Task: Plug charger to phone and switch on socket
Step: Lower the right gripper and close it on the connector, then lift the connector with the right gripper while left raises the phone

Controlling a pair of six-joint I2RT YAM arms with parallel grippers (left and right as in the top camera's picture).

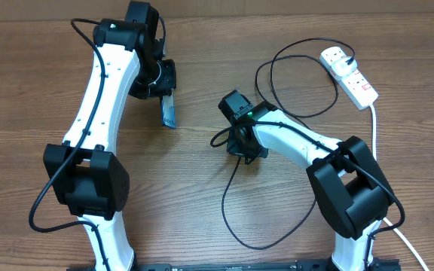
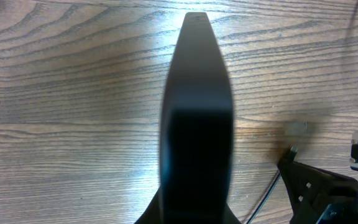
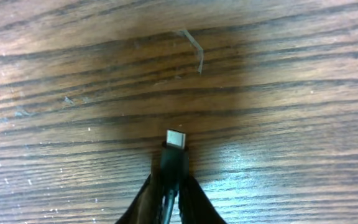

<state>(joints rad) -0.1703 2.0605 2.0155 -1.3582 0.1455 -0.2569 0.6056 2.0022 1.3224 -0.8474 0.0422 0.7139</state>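
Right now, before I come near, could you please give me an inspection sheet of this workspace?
Surface: wooden table, no spill seen.
Job's things: phone and charger tip apart; charger's plug in socket, switch state too small to tell.
Clutter: one clear scrap near the tip.
Grippers: left claw shut on phone; right claw shut on charger behind its tip.
Cables: charger lies in loose loops; white cord runs from socket to the near edge.
Surroundings: nothing seen.

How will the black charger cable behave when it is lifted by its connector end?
Probably floppy: the charger lies in loose loops across the table. It looks thin and light, so the slack should trail along easily. The short connector tip past the right pincer will likely stay straight.
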